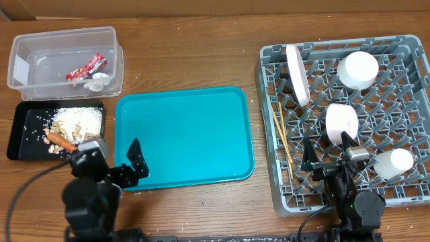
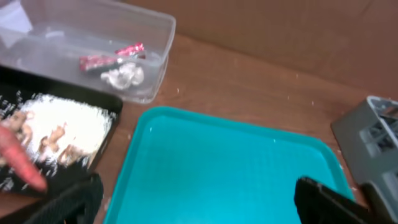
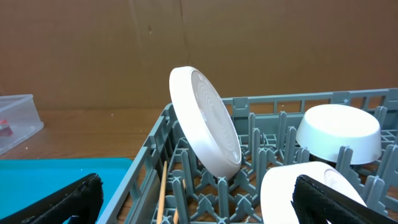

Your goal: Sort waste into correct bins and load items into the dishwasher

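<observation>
Tabletop in wood, dish rack, cardboard wall

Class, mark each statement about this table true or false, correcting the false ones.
1. The red wrapper lies in the clear tub. True.
2. The carrot lies in the clear tub. False: it lies in the black tray.
3. The chopsticks lie in the grey rack. True.
4. The plate lies flat. False: it stands tilted on edge in the rack.
5. The right fingers are shut. False: they are open, holding nothing.
</observation>
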Robot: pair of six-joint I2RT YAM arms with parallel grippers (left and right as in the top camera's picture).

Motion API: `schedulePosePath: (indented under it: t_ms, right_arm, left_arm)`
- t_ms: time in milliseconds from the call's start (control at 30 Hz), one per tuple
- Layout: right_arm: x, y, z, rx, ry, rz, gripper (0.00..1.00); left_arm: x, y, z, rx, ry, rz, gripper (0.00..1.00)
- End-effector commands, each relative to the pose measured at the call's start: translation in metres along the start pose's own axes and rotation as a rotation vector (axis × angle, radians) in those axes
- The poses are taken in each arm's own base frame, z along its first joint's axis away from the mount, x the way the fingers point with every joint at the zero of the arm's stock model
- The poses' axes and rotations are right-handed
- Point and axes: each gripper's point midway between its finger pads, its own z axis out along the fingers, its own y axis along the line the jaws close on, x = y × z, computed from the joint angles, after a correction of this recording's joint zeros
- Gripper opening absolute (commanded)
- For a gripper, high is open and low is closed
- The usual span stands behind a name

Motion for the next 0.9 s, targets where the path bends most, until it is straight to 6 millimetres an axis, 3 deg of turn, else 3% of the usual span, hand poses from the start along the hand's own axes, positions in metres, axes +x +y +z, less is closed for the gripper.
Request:
schedulePosePath:
  t_ms: [0,333,500,867]
  right_arm:
    - [0.002,0.003,0.000,-0.014,-0.004,0.000,1.00]
    - [0.002,0.003,0.000,-0.014,-0.004,0.000,1.00]
    - [0.002,0.003,0.000,-0.014,-0.003,0.000,1.00]
    - [0.002,0.003,0.000,-0.014,-0.003,0.000,1.00]
  left_arm:
    - [0.022,0.010,0.014,-0.003,-0.069,0.047,1.00]
    - [0.028,0.028,0.037,-0.023,-0.392,0.048,1.00]
    - [0.044,0.038,0.044,-0.079,-0.339,0.073,1.00]
    - [0.045,0.031,0.044,-0.043,-0.336,0.087,1.00]
